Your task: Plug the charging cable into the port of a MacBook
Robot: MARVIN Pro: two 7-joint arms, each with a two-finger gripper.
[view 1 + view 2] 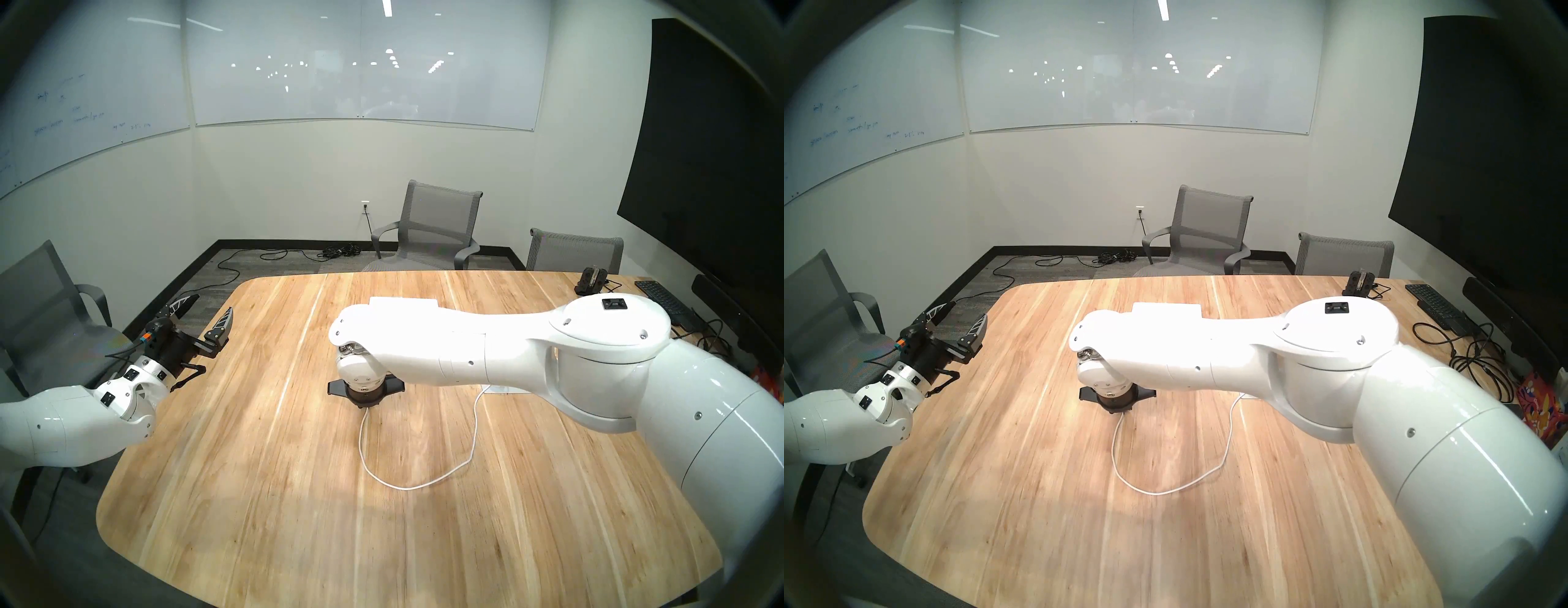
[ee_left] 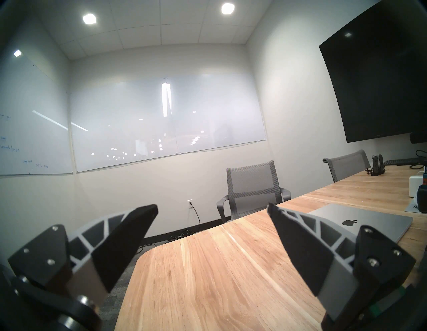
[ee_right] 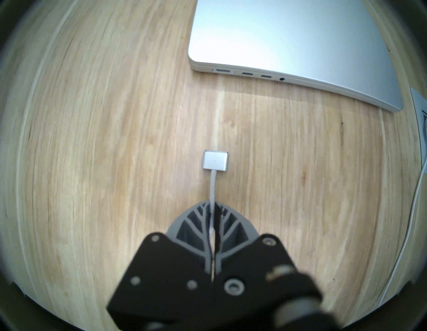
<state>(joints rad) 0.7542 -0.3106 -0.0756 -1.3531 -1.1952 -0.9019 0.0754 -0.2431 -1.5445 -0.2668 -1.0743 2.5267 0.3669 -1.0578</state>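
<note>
Charging cable pinched behind its connector by right gripper, leaving tip free toward port, frame top. Left gripper spread, empty.

**What the views withheld**

From the head, the right arm covered most of the MacBook and its port. At the wrist view's 12 o'clock, the lid was cropped; 2 fingers hid part of the charging cable.

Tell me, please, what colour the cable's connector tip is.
Silver-grey; the connector tip shows best in the right wrist view.
</note>
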